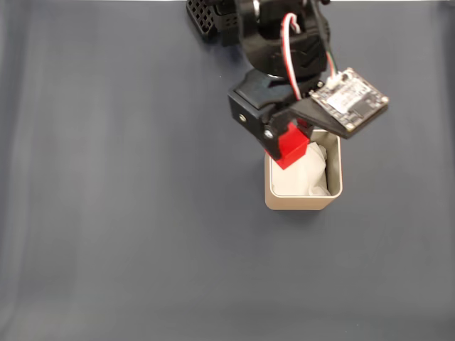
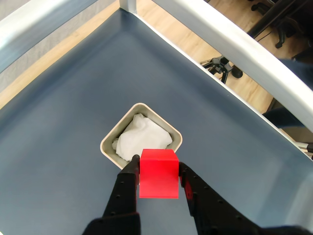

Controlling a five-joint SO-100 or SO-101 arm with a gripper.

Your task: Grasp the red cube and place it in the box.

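One cube held over the box rim

Two views on my screen. Reading the fixed view from the left: bare dark blue-grey table (image 1: 106, 213), nothing on that half. Right of centre, the black arm (image 1: 277, 42) comes down from the top edge, with a red-and-white cable (image 1: 290, 53) looped over it. A small circuit board (image 1: 352, 98) on a black plate sticks out to its right.

Below the arm, the gripper (image 1: 284, 142) has its two fingers closed against opposite faces of the red cube (image 1: 291, 147). From this view the cube overlaps the upper-left corner of the box (image 1: 302, 201), a beige container with rounded corners. I see crumpled white paper (image 1: 302, 174) inside it. I cannot tell from here how high the cube sits above the rim.

Wrist view, left to right: a pale frame rail (image 2: 29, 24) at upper left, the table mat (image 2: 58, 161), then the box (image 2: 108, 142) near centre, turned like a diamond, paper (image 2: 144, 139) bunched inside. Just below it, the cube (image 2: 158, 174) is pinched between the black fingers (image 2: 124, 188), one on each side face. The gripper (image 2: 157, 169) is narrowed to the cube's width. The cube's top edge overlaps the box's near corner. Far right: a second rail (image 2: 254, 54), wooden floor (image 2: 195, 44) and chair castors (image 2: 222, 66) beyond it.
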